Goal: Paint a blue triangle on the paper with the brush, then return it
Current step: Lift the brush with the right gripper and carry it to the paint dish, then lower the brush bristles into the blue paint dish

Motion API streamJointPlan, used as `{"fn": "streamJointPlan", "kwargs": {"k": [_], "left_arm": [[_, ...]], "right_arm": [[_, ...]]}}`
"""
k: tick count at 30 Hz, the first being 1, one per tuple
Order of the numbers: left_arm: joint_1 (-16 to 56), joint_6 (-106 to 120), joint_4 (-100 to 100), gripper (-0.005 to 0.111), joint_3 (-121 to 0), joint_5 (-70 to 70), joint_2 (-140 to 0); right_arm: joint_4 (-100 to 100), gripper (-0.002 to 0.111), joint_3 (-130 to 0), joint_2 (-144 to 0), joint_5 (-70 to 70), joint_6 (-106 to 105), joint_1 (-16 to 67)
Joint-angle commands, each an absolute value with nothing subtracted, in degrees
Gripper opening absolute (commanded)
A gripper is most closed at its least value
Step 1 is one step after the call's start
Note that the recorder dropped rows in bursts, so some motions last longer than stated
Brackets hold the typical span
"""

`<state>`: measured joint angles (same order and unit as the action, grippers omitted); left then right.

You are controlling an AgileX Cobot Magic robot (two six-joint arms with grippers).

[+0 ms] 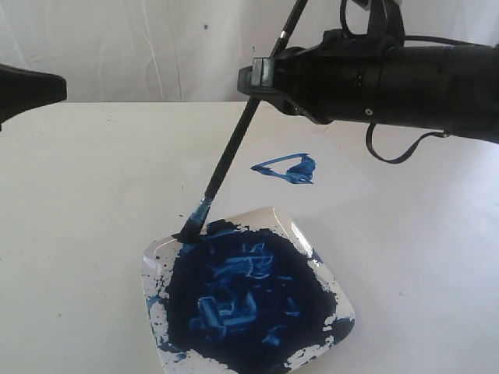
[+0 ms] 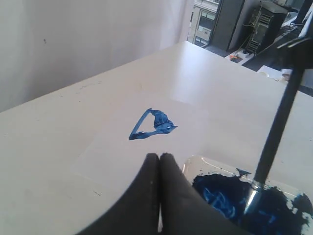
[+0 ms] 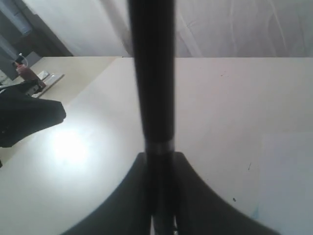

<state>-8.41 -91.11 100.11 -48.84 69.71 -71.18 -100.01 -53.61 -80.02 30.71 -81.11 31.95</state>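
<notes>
Leaning toward one o'clock in the exterior view, the one brush [image 1: 230,152] stood with its bristle tip above the dark blue paint [image 1: 234,296] at the ten o'clock edge of the single square white plate [image 1: 290,224]. The right gripper [image 1: 261,74] pinched the black handle high up, both fingers tight against it. One blue triangle [image 1: 287,169], small and rough, lay on the paper [image 2: 122,147] at about one o'clock from the plate, apart from its rim. There was one sheet only, barely distinct from the table [image 1: 78,195].

The left gripper [image 2: 159,159] hovered over the table to the left of the plate with its two fingers [image 2: 146,186] pressed together and nothing between them. In the exterior view that arm showed only at nine o'clock, well apart from the brush.

The table was pale, matte and cream-white, with a few tiny dark specks. A white curtain [image 1: 156,47] hung behind it at twelve o'clock, and the left wrist view caught cabinets and equipment beyond the far corner
</notes>
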Motion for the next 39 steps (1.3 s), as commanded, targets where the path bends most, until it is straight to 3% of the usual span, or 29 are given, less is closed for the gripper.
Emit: {"fn": "streamJointPlan", "kwargs": {"k": [1, 8, 12, 15, 17, 39], "left_arm": [[-8.2, -91.5, 99.9, 0.0, -43.4, 70.0, -65.7], [-8.2, -93.2, 99.9, 0.0, -41.1, 70.0, -65.1], [-8.2, -93.2, 99.9, 0.0, -41.1, 70.0, -65.1], [-8.2, -93.2, 99.9, 0.0, -41.1, 70.0, -65.1], [-8.2, -93.9, 99.9, 0.0, -41.1, 70.0, -65.1], [-8.2, -94.1, 99.9, 0.0, -41.1, 70.0, -65.1]], "right_arm": [[-99.0, 0.0, -52.6, -79.4, 31.4, -82.6, 31.9], [-97.9, 0.0, -52.6, -79.5, 9.9, -60.1, 31.6], [-97.9, 0.0, -52.8, -82.0, 21.9, -57.2, 23.3], [-94.3, 0.0, -52.8, -89.3, 41.4, -49.1, 15.0], [-92.3, 0.0, -52.7, -92.8, 46.6, -48.1, 13.5], [-85.4, 0.0, -52.5, -109.0, 44.2, -36.9, 12.3]]}}
